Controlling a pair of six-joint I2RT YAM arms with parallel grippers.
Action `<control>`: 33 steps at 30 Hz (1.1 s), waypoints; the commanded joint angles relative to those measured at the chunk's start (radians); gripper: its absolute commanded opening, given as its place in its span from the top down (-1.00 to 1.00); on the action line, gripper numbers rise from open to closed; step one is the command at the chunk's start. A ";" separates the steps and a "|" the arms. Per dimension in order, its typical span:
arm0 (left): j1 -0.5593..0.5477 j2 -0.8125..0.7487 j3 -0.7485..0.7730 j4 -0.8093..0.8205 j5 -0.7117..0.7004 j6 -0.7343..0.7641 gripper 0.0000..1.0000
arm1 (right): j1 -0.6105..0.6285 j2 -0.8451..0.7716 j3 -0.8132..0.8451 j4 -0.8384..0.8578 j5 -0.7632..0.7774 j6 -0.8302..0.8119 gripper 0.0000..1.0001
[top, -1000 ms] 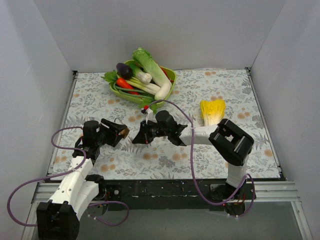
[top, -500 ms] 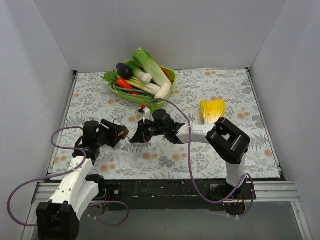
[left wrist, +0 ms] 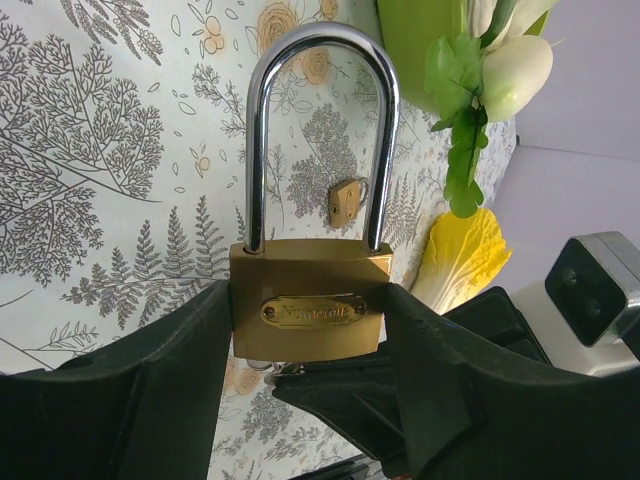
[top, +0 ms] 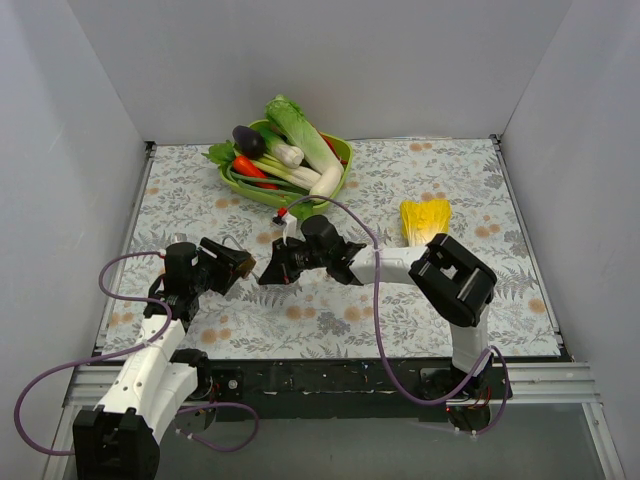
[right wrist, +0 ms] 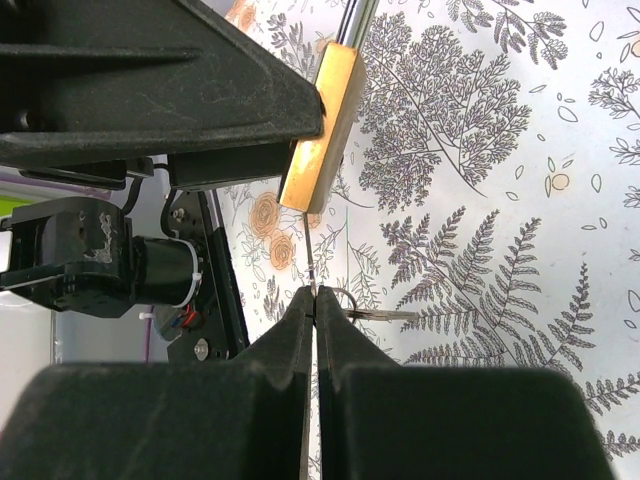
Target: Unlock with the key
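Looking over the table [top: 520, 200], I see a cloth printed with grey ferns and orange flowers, boxed in by plain white panels on three sides. A green bowl [top: 343, 150] of vegetables sits at the far edge, and a yellow cabbage leaf [top: 425, 222] lies to the right of centre.

From above, my left hand [top: 232, 266] and right hand [top: 272, 272] meet nose to nose near the left middle of the cloth, but the key is too small to see clearly there.

My left wrist view fills that in. My left hand [left wrist: 310, 335] is clamped on the sides of the larger brass padlock [left wrist: 310, 300], its silver shackle [left wrist: 320, 60] standing upright and closed. Through the shackle I see a small brass padlock [left wrist: 346, 202] lying on the cloth farther off (nothing of it shows from above).

My right wrist view shows the key [right wrist: 311, 262] best. My right hand [right wrist: 314, 300] is closed tight on it, fingertips pressed together, with a thin wire ring [right wrist: 345, 298] just beside them. The key appears edge-on as a fine grey line. Its long axis runs straight out from my fingertips, and its tip points at the underside of the padlock body. I cannot tell whether it has entered the keyhole.
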 commanded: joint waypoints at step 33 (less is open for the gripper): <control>-0.073 -0.025 0.004 0.053 -0.092 0.067 1.00 | -0.024 0.095 0.211 -0.070 0.055 0.045 0.97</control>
